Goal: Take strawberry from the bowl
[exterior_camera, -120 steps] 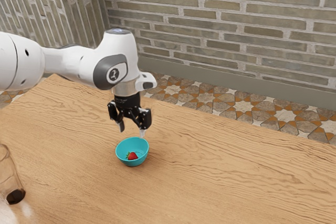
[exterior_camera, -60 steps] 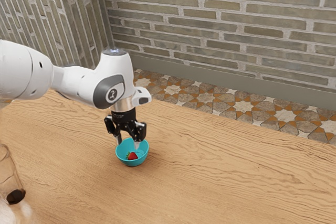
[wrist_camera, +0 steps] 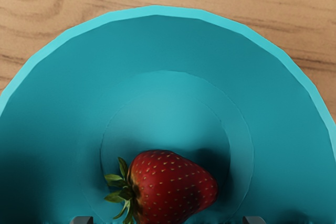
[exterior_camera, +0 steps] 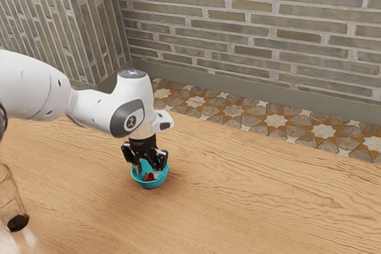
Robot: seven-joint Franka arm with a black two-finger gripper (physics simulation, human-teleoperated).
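Beneath the jaws spreads a light-brown wooden table with wavy grain point(exterior_camera: 256, 200). Beyond them lie brown, orange and cream patterned floor tiles point(exterior_camera: 275, 121), a smooth grey baseboard point(exterior_camera: 250, 87), and a grey-tan brick wall with pale mortar point(exterior_camera: 256, 22).

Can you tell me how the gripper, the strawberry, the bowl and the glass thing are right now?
Gripper: open, fingers apart, down in the bowl.
Strawberry: whole, leaves on, lying on its side.
Bowl: upright.
Glass thing: looks upright, partly cut off.
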